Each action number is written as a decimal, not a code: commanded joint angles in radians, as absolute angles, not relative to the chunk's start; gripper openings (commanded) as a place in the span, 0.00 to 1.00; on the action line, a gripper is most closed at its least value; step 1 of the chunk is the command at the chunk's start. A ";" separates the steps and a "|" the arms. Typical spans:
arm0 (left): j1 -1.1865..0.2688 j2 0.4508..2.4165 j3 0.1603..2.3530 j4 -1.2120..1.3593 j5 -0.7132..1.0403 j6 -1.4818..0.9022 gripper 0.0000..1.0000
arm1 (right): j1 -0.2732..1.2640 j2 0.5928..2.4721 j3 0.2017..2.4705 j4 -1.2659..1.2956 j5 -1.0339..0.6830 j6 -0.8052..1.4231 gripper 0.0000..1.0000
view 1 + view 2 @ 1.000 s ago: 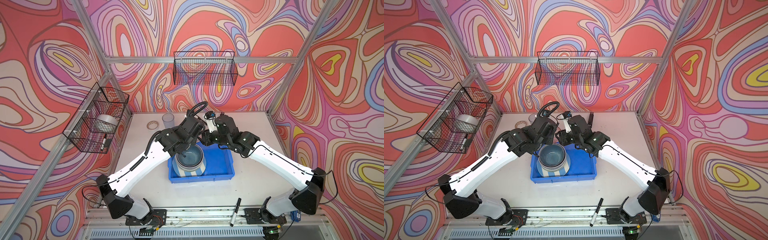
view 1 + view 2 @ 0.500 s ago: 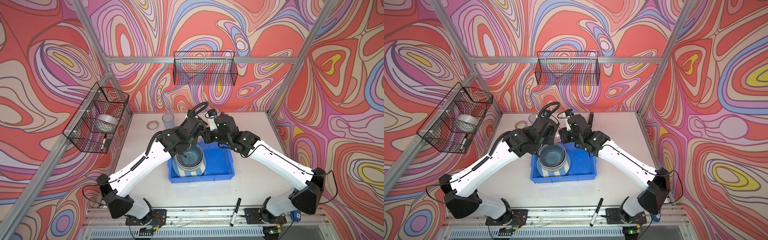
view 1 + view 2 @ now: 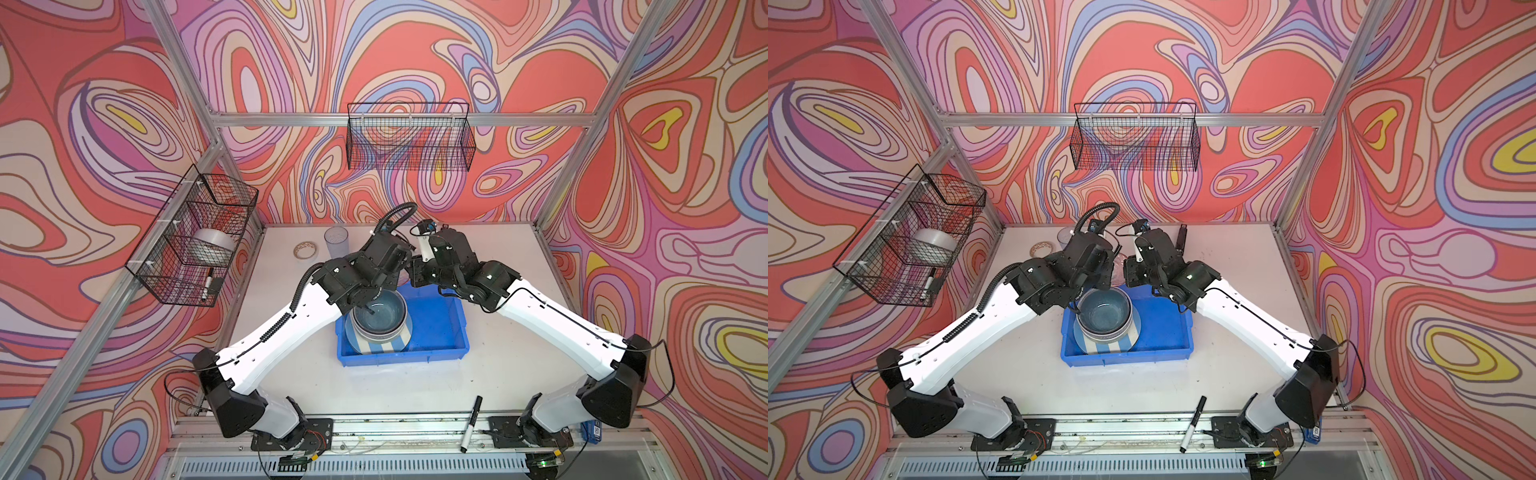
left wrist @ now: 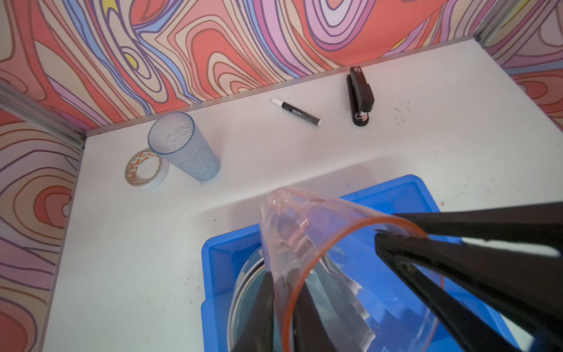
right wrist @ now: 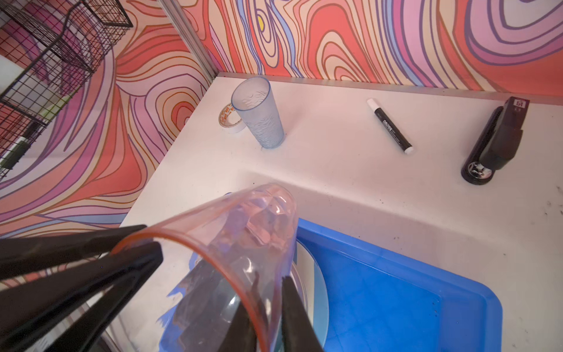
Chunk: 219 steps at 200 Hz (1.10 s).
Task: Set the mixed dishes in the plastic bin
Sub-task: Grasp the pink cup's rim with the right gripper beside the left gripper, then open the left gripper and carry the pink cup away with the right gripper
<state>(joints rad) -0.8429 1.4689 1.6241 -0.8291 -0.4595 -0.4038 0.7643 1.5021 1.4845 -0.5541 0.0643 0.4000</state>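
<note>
Right pincer [image 5: 271, 292] tighter; pink tumbler [image 5: 243, 231] tilted

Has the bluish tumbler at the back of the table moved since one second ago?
No. In a top view the bluish tumbler stands upright at the same spot as before, just right of the tape roll, which has not shifted either.

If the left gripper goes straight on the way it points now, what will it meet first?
Probably the white table just behind the blue bin, reached first by the base of the pink tumbler held in its jaws. Depth is unclear.
</note>
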 commanded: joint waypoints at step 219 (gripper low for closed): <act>-0.861 1.236 1.414 -0.675 -0.353 -0.509 0.57 | 0.672 1.421 1.507 -0.815 0.271 0.263 0.00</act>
